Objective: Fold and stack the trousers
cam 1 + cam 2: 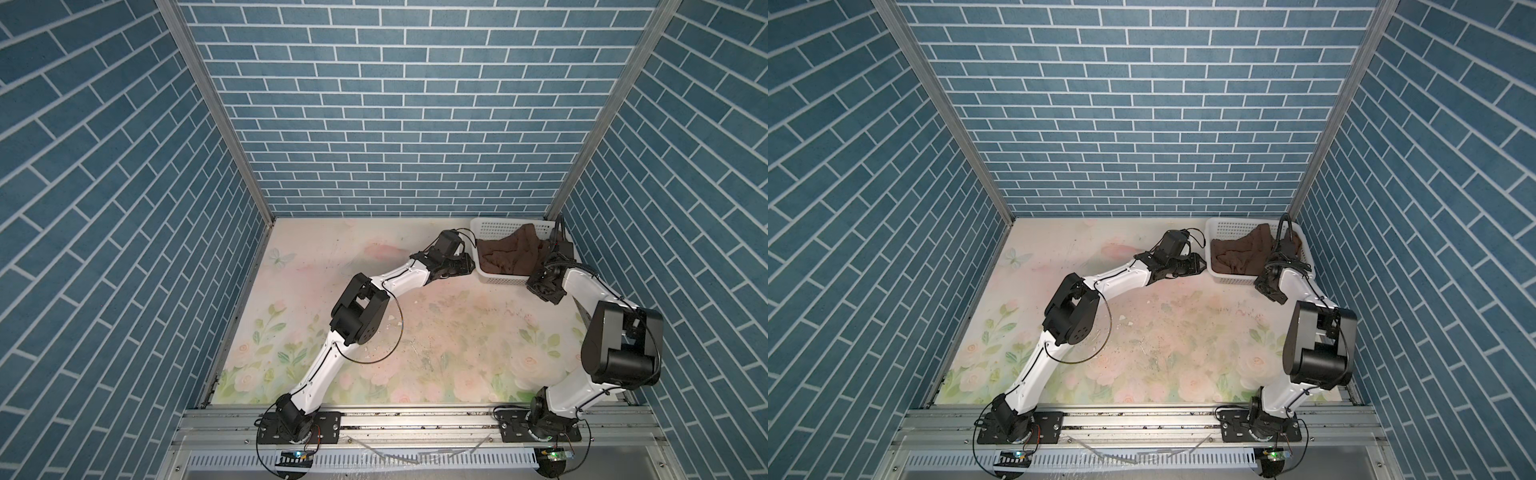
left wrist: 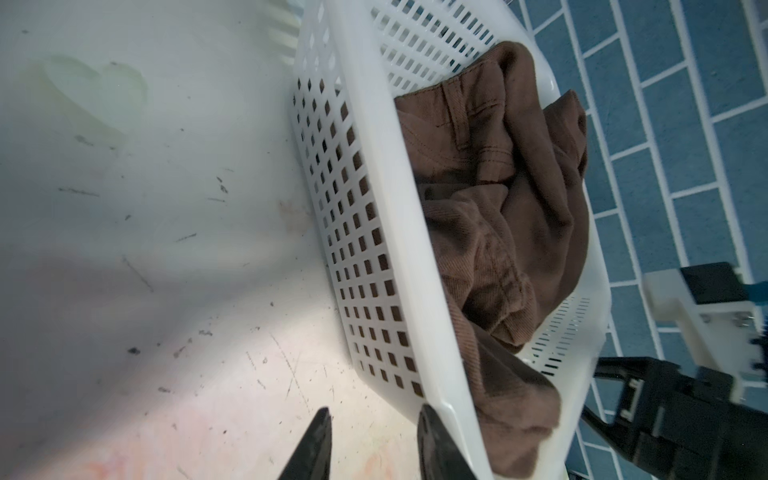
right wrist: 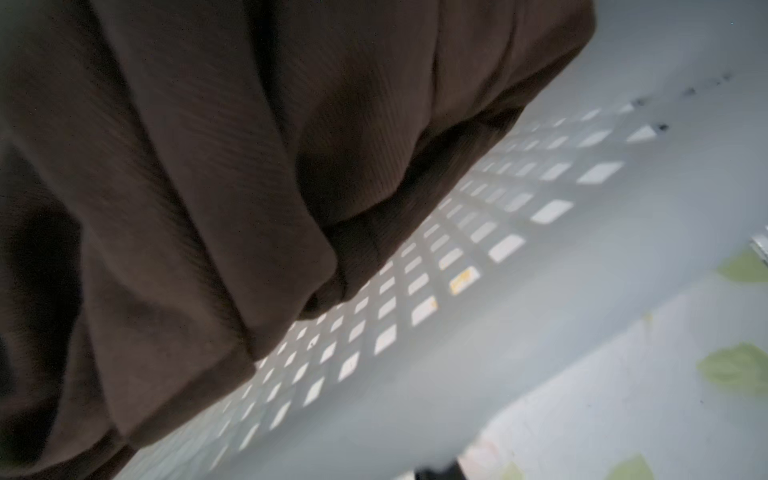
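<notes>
The trousers (image 1: 509, 255) lie bunched, without a clear long axis, in the basket (image 1: 500, 281) at the far right, close under the nearer right gripper (image 1: 552, 248), whose jaws are slightly open, while the left gripper (image 2: 374, 440), its 2 jaws partly spread and empty, sits just outside the basket's left wall.

- A robotics lab test cell, not a lived-in room: the walls (image 1: 395, 104) are flat panels printed with blue brick, held by bare aluminium posts (image 1: 218, 112).
- The table (image 1: 436, 332) carries a scuffed floral print.
- A left arm (image 1: 320, 365) and a right arm (image 1: 569, 390) are bolted to an aluminium rail (image 1: 415, 419), beside a slotted cable duct (image 1: 232, 460) and a lit circuit board (image 1: 552, 456).
</notes>
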You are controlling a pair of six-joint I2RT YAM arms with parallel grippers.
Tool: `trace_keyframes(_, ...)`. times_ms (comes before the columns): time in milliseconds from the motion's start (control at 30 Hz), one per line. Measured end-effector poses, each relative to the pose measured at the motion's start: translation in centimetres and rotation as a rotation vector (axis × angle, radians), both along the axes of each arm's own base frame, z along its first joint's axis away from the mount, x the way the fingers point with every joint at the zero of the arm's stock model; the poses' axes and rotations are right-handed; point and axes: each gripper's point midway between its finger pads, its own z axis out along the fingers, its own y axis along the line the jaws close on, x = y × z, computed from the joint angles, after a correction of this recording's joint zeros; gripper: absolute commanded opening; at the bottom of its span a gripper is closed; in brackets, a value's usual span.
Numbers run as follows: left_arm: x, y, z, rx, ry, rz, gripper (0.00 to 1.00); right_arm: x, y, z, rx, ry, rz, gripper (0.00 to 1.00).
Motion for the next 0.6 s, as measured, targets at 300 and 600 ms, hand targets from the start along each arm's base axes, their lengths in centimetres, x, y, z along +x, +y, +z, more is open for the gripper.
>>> trace_keyframes(300,0.1,-0.1,0.5,-0.012,-0.003,0.0,0.37,1.9,-0.2,0.1,0.012,0.028,0.024,0.22)
trace_keyframes(600,-0.1,1.4,-2.8,0.021,0.058,0.026,0.37,0.9,-4.9,0.0,-0.032,0.044,-0.086,0.22)
